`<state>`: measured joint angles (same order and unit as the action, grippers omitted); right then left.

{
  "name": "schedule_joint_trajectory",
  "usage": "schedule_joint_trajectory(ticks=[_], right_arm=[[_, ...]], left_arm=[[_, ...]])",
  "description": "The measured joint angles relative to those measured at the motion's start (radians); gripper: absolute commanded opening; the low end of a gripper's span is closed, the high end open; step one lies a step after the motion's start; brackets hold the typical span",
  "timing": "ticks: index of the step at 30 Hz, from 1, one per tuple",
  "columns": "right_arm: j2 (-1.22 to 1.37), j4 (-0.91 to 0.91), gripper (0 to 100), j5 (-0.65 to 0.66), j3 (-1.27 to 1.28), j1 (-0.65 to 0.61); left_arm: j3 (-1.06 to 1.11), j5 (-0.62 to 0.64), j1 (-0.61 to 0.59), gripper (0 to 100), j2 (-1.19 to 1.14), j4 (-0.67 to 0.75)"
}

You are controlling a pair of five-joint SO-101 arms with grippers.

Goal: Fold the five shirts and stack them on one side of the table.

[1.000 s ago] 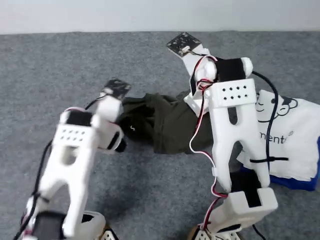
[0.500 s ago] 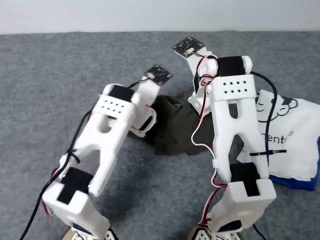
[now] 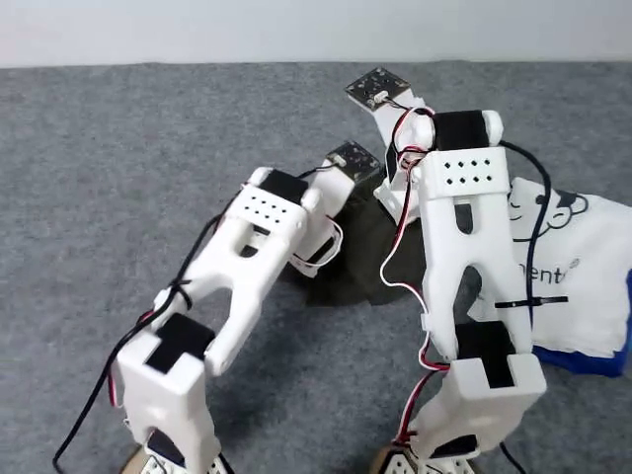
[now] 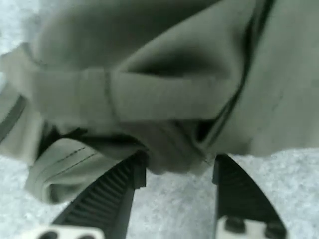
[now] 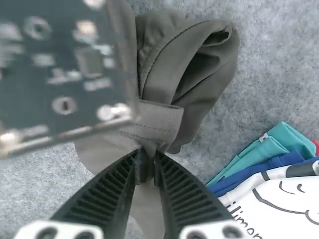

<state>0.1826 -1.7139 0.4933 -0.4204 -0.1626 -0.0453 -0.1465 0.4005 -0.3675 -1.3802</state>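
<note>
Your right jaws pinch the shirt [image 5: 189,64], seemingly anchoring it, while your left jaws, wide, straddle its edge.

Bunched olive shirt [image 4: 164,89], left hand [image 4: 180,163] agape at edge

This looks like a robotics lab bench, or a maker's test corner. Two white plastic arms, the left arm [image 3: 237,281] and the right arm [image 3: 464,232], stand side by side at the near edge of a table [image 3: 99,158] covered in grey felt-like cloth. Loose red and white wires [image 3: 383,272] run along them, and a bare circuit board [image 3: 375,87] sits at a wrist. A plain pale wall [image 3: 296,30] runs behind. An olive shirt [image 3: 351,267] and a stack of folded shirts [image 3: 573,281] lie on the cloth
</note>
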Motion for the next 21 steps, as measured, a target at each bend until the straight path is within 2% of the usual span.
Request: schedule_joint_trajectory(ticks=[2,7,12,21], right_arm=[[0.000,0.002,0.9,0.000,0.000,0.000],[0.000,0.002,0.9,0.000,0.000,0.008],[0.000,0.002,0.9,-0.002,0.000,0.052],[0.000,0.002,0.9,-0.002,0.000,0.083]], left_arm=[[-0.006,0.002,0.000,20,-0.037,0.005],[-0.009,0.003,0.000,0,-0.060,0.015],[-0.009,0.003,-0.012,0,-0.017,-0.002],[-0.009,0.003,-0.147,0,0.166,-0.097]])
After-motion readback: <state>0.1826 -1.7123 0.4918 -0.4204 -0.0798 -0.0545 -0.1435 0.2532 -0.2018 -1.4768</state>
